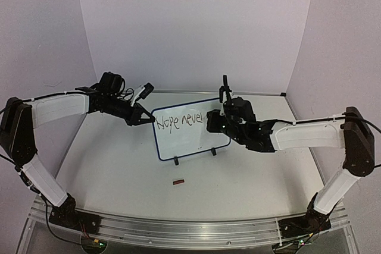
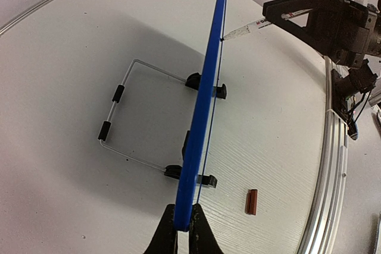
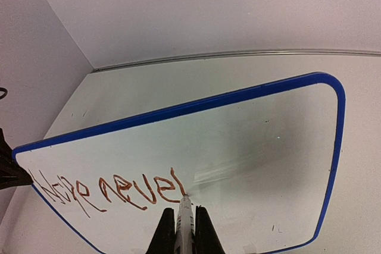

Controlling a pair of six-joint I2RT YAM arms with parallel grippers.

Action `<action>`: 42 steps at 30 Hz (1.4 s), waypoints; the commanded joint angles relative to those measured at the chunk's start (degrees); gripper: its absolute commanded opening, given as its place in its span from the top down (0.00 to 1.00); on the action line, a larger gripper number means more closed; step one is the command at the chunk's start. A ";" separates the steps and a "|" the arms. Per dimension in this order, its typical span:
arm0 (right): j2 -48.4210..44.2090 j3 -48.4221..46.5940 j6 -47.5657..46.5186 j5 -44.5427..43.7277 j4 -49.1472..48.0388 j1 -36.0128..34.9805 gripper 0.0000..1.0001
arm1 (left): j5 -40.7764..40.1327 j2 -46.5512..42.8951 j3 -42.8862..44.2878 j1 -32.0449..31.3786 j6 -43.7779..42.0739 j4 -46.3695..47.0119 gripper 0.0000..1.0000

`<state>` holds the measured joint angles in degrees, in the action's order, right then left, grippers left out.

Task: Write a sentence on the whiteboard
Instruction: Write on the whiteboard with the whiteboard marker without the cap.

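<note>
Black left gripper (image 2: 183, 215): your jaws pinch the whiteboard (image 1: 193, 140) at its blue left frame edge.
Right gripper (image 3: 184, 213): you grip the marker (image 2: 253, 27), its tip touching the board just after "never".
Sentence (image 3: 107, 190): "Nope never", one line, upper left of the board.
Left wrist view only: wire stand (image 2: 122, 114) behind the board.
Table (image 1: 113, 159): board stands mid-table; small brown piece (image 1: 178, 181) lies in front, apart.

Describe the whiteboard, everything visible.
The whiteboard is a small glossy white panel in a blue rounded-corner frame, standing near upright mid-table on two black feet with a wire stand behind. One line of dark handwriting, "Nope never", runs along its top. The left gripper clamps its left edge; the marker in the right gripper touches its face.
</note>
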<state>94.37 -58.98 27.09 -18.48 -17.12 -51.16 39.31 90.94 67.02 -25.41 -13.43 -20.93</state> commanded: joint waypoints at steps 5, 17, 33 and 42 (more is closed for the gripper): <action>-2.80 -0.43 0.33 -1.46 -3.45 0.12 1.00 | -3.84 0.92 0.05 -0.26 -2.42 -0.43 1.00; -2.96 -0.47 -0.03 -2.63 -4.32 0.21 1.00 | -3.87 0.91 0.06 -0.32 -2.41 -0.50 1.00; -2.91 0.45 0.05 -6.17 -3.64 0.16 1.00 | -3.75 0.96 0.12 -0.26 -2.40 -0.50 1.00; -3.38 0.36 -0.22 -4.80 -3.51 0.13 1.00 | -3.74 0.88 0.10 -0.28 -2.40 -0.50 1.00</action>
<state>93.34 -58.96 27.08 -22.04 -19.65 -51.16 39.31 90.94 67.02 -25.43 -13.45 -20.93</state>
